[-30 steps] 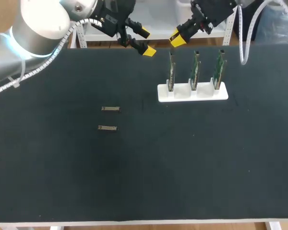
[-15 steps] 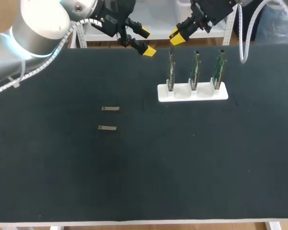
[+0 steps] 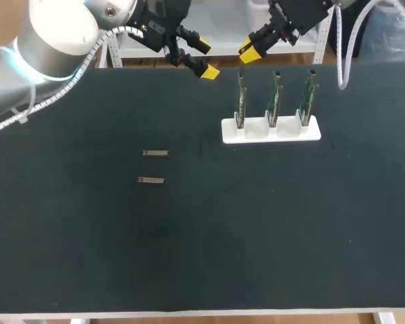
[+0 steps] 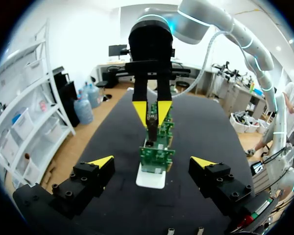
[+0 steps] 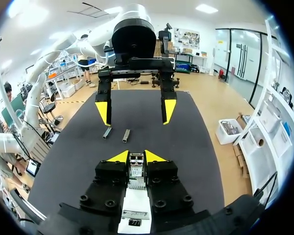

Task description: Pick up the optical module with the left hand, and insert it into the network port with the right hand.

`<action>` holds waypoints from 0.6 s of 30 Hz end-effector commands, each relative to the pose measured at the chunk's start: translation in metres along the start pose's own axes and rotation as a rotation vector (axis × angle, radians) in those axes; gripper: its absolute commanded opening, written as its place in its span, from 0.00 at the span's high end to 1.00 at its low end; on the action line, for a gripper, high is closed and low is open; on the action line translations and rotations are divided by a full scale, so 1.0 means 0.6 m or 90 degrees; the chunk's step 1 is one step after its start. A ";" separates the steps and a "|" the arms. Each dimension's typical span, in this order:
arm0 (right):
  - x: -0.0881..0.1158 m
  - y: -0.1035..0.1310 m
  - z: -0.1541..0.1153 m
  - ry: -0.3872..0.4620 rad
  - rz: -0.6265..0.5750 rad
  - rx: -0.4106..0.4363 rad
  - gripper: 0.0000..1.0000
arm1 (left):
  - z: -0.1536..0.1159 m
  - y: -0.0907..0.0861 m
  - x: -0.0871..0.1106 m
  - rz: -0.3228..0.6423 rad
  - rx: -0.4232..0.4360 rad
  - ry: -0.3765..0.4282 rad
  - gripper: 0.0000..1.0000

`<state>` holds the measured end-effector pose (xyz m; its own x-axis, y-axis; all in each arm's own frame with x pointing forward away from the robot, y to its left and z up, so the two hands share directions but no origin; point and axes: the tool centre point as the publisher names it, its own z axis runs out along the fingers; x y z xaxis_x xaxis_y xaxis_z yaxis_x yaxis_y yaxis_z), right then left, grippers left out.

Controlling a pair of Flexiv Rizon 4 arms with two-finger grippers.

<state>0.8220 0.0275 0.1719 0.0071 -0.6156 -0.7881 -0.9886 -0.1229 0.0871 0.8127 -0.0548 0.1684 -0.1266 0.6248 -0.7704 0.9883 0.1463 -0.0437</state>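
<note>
White holder [image 3: 271,131] is carrying three upright green boards [image 3: 275,100]. Two optical modules [image 3: 156,153] are lying on the surface [image 3: 189,256], well apart from it. Left tool [image 3: 205,59] is hanging released, right tool [image 3: 250,51] clenched, holding an optical module.

A table [image 3: 256,236] filled nearly the whole head view, its top covered edge to edge by a flat black mat with a dull, slightly grainy surface. A few pale specks dotted the mat toward 4 o'clock from its middle. Along the near side, at 6 o'clock, a thin light strip of the table's edge [image 3: 189,314] showed under the mat. At about 1 o'clock from the table's middle lay a low white rack [image 3: 255,132], a long block resting flat on the mat with its length running from 9 to 3 o'clock and short raised posts along its top. In the left wrist view the same rack [image 4: 151,179] was seen end-on, a small white base on the black mat [image 4: 112,147].
</note>
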 end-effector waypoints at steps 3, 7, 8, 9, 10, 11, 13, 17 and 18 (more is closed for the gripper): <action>-0.002 -0.012 -0.005 0.001 0.007 -0.043 1.00 | 0.000 -0.001 0.000 0.000 -0.001 0.001 0.00; -0.005 -0.012 -0.010 0.000 0.012 -0.024 1.00 | 0.000 -0.001 0.000 0.000 -0.001 0.001 0.00; -0.006 -0.012 -0.011 -0.001 0.013 -0.021 1.00 | 0.000 -0.001 0.000 0.000 -0.001 0.001 0.00; -0.007 -0.011 -0.011 0.000 0.014 -0.018 1.00 | 0.000 -0.001 0.000 0.000 -0.001 0.001 0.00; -0.008 -0.011 -0.012 -0.001 0.014 -0.017 1.00 | 0.000 -0.001 0.000 0.000 -0.001 0.001 0.00; -0.008 -0.011 -0.012 -0.001 0.014 -0.017 1.00 | 0.000 -0.001 0.000 0.000 -0.001 0.001 0.00; -0.009 -0.010 -0.012 -0.001 0.014 -0.016 1.00 | 0.000 -0.001 0.000 0.000 -0.001 0.001 0.00; -0.009 -0.009 -0.012 0.000 0.016 -0.012 1.00 | 0.000 -0.001 0.000 0.000 -0.001 0.001 0.00; -0.009 -0.009 -0.012 0.000 0.017 -0.011 1.00 | 0.000 -0.001 0.000 0.000 -0.001 0.001 0.00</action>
<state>0.8225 0.0253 0.1792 -0.0179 -0.6176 -0.7863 -0.9893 -0.1028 0.1033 0.8127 -0.0548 0.1684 -0.1266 0.6248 -0.7704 0.9883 0.1463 -0.0437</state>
